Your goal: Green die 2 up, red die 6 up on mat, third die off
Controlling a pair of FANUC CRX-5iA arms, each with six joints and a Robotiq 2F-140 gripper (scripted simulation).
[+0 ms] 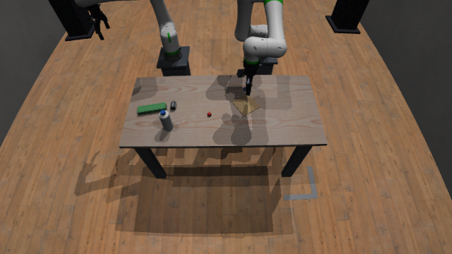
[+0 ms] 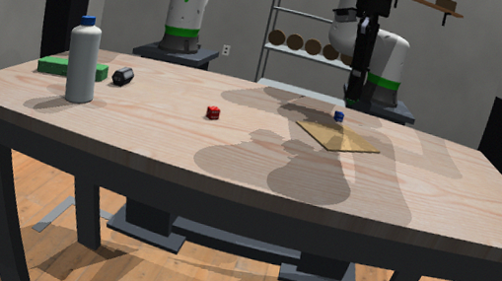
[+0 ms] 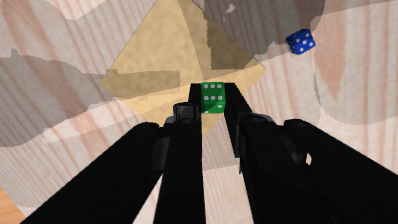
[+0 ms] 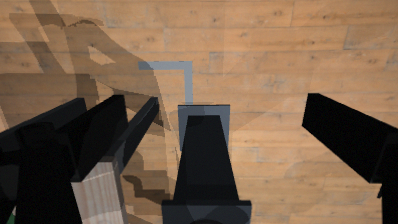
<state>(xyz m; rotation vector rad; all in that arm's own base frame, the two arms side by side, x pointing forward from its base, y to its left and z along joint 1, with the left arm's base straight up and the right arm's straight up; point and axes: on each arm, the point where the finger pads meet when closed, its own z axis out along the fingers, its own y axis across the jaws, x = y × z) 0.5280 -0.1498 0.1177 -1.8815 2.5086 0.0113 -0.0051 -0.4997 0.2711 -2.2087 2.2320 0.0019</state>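
Note:
My left gripper (image 1: 248, 93) (image 2: 351, 101) (image 3: 212, 99) is shut on the green die (image 3: 213, 95), held above the table, fingers pointing down. The die's six-pip face is toward the left wrist camera. The tan mat (image 1: 246, 109) (image 2: 330, 142) (image 3: 145, 57) lies flat with no die on it. The blue die (image 1: 245, 89) (image 2: 338, 116) (image 3: 301, 41) rests off the mat, just behind it, with five pips on top. The red die (image 1: 209, 114) (image 2: 213, 113) rests on the table off the mat; its top is too small to read. My right gripper (image 1: 105, 32) (image 4: 214, 110) is open and empty, away from the table.
A white bottle with a blue cap (image 1: 166, 121) (image 2: 83, 63) stands upright on the table. A green block (image 1: 152, 108) (image 2: 50, 65) and a dark cylindrical object (image 1: 173, 105) (image 2: 123, 77) lie near it, behind it.

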